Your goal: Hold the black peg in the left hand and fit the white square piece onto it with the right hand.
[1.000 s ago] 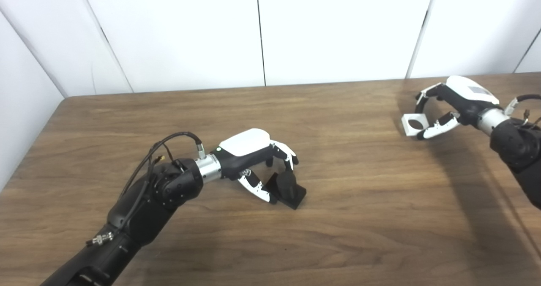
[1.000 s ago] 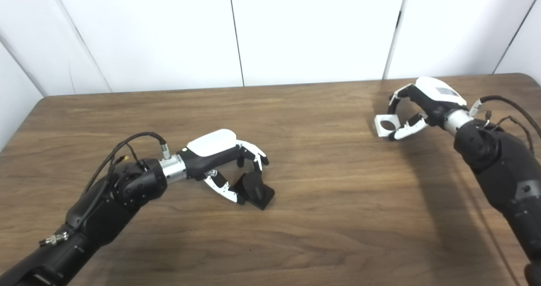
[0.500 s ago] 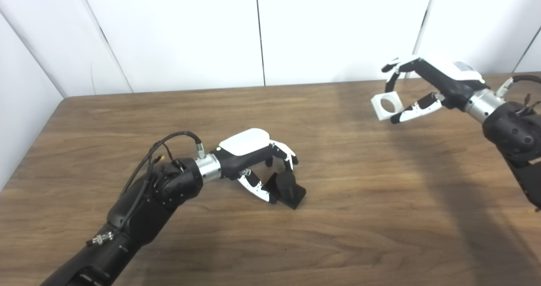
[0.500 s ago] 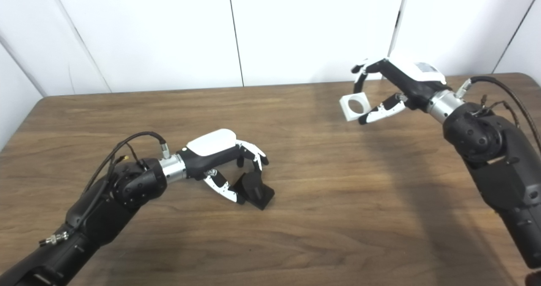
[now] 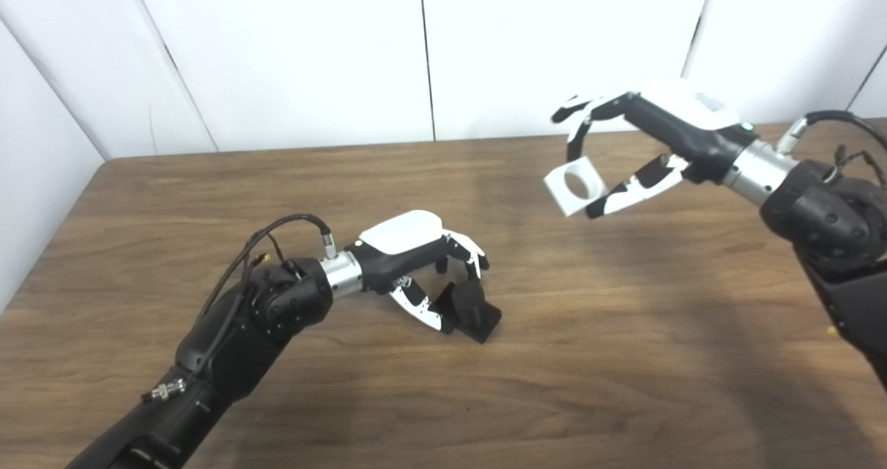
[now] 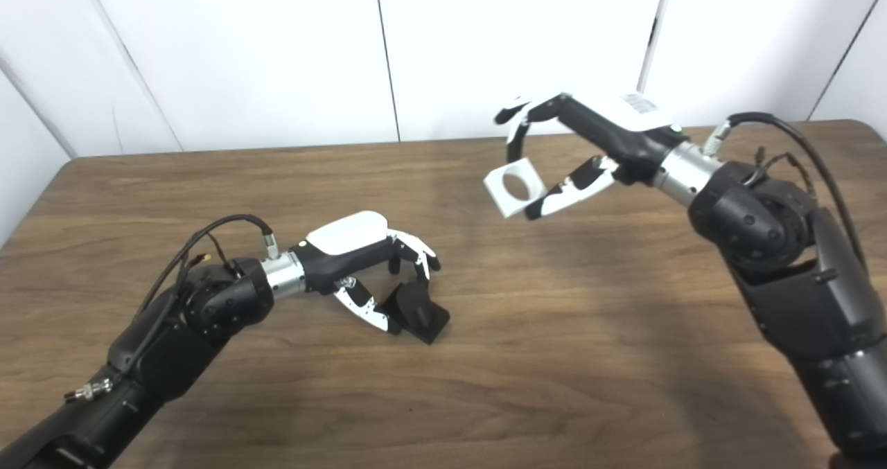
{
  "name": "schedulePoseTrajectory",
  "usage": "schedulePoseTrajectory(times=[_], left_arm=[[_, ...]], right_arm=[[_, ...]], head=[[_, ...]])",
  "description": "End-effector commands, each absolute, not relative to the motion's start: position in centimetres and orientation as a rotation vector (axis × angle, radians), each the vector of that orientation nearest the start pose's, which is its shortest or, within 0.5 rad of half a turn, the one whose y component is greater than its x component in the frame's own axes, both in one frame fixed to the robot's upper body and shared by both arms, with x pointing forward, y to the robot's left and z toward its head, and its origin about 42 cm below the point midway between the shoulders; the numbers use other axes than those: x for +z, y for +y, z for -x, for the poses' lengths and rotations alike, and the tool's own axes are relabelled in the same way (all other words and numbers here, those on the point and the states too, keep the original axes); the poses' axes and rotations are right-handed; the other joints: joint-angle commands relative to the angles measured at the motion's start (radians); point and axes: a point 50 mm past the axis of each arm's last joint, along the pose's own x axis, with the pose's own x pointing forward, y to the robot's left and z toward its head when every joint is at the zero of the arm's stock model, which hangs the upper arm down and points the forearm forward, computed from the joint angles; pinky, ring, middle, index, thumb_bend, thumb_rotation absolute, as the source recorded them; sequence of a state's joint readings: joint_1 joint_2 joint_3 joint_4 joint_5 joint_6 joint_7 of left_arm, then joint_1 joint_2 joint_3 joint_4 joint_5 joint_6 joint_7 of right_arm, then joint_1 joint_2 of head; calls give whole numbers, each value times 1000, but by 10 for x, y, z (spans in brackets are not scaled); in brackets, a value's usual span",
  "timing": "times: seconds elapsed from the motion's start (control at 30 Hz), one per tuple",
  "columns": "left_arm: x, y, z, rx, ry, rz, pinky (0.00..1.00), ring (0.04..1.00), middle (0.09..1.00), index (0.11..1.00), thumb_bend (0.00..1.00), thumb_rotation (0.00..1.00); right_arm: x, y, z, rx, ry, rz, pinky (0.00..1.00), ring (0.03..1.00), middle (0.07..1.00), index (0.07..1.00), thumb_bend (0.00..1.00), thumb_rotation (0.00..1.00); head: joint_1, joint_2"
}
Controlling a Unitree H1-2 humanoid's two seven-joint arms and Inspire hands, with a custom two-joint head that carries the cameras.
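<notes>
On the wood-grain table (image 5: 624, 330), the left hand (image 5: 423, 261) curls its fingers (image 5: 471, 254) and thumb around the matte black peg (image 5: 471, 301), a rounded post on a square base resting on the table. The right hand (image 6: 589, 143), raised above the table, pinches the white square piece (image 6: 513, 188) with its round through-hole; both views show the hole open.

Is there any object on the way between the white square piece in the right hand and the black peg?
Nothing visible. The white square piece hangs in the right hand above bare table; the black peg sits within the left hand, whose fingers arch over it.
</notes>
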State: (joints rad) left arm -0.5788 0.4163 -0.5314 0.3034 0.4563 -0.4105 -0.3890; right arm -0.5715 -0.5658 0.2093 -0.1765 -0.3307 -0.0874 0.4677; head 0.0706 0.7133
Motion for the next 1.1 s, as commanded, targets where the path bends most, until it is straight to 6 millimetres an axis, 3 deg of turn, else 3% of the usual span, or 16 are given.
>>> schedulePoseTrajectory(times=[0.0,0.33,0.43,0.47,0.5,0.83,1.07], left_arm=[[157,177,-403,-1068,-369,-1149,628,761,770,491,520,78],[158,175,-404,-1064,-378,-1140,617,754,767,491,519,79],[159,175,-404,-1064,-375,-1145,625,758,770,491,520,79],[159,174,-404,-1065,-375,-1146,624,758,772,491,519,79],[159,174,-404,-1066,-374,-1146,625,758,772,491,519,79],[158,170,-402,-1068,-377,-1146,624,753,771,491,521,76],[158,166,-400,-1061,-388,-1125,616,747,765,490,521,76]], right_arm=[[362,-237,-389,576,-682,1083,720,833,783,479,524,139],[379,-203,-381,713,-682,1098,773,857,797,479,524,141],[386,-191,-381,762,-669,1119,822,886,804,479,524,140],[388,-187,-381,779,-664,1128,897,909,804,478,523,140],[390,-183,-381,794,-655,1133,905,918,806,478,524,139],[393,-153,-386,899,-587,1202,883,943,830,477,523,140],[388,-143,-388,966,-521,1243,915,949,842,477,523,139]], head=[[-2,3],[7,6],[9,9],[9,11],[9,11],[12,21],[21,26]])
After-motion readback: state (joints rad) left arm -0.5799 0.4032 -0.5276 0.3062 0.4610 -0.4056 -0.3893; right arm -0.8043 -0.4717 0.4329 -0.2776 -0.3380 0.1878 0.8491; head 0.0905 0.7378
